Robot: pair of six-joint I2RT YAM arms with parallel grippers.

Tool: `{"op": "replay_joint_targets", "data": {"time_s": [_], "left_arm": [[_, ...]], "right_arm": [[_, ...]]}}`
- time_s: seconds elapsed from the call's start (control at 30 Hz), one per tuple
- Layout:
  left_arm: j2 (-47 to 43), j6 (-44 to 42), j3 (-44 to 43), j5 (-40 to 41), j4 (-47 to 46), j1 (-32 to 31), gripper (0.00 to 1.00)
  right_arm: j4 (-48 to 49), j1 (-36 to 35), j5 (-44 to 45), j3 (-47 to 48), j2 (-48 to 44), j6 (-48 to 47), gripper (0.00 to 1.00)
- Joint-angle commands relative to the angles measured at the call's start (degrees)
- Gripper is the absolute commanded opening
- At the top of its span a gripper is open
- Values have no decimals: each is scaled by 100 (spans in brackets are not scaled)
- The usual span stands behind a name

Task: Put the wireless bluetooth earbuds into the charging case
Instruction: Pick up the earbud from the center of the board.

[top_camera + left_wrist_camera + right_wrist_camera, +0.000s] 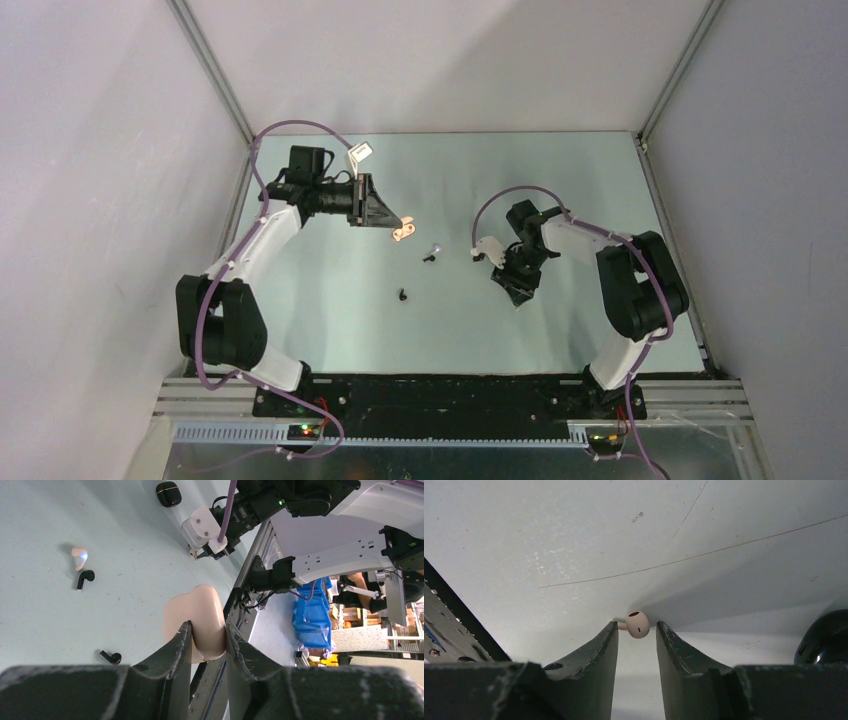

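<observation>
Cream plastic fills the left gripper (208, 630): its two fingers are clamped on a cream charging case (200, 605), held above the pale table (600, 180) toward its far left. The case seems to have its lid open, though the wrist view is too partial to be sure. Across the table, the right gripper (636, 635) is down at the surface with its jaws parted, straddling a cream earbud (638, 624) that lies between the fingertips with a sliver of gap on either side. A glossy black charging case (824, 637) sits on the table just beside that gripper. Between the two arms, a white earbud (79, 557) and a black earbud (85, 578) lie close together on the table. A second black earbud (111, 656) lies apart from them, nearer the arm bases.
</observation>
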State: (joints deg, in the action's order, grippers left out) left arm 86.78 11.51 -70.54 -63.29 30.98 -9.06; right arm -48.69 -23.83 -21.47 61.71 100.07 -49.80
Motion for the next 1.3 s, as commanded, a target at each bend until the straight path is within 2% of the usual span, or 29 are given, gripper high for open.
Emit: {"op": "replay_joint_targets", "data": {"time_s": [0.0, 0.33, 0.73, 0.93, 1.07, 1.27], "left_arm": [[-108, -116, -43, -69, -76, 34, 0], [-95, -114, -45, -66, -77, 35, 0], [-46, -114, -54, -68, -80, 2, 0], [23, -114, -126, -58, -76, -25, 0], [113, -109, -257, -30, -80, -62, 0], [320, -10, -591, -19, -77, -184, 0]], "right_arm": [[127, -42, 113, -123, -32, -1, 38], [261, -72, 132, -149, 11, 132, 32], [725, -398, 294, -379, -276, 260, 10], [839, -416, 433, -496, -895, -106, 2], [974, -544, 459, -359, -1769, -540, 0], [2153, -752, 538, -311, -2903, -1132, 0]]}}
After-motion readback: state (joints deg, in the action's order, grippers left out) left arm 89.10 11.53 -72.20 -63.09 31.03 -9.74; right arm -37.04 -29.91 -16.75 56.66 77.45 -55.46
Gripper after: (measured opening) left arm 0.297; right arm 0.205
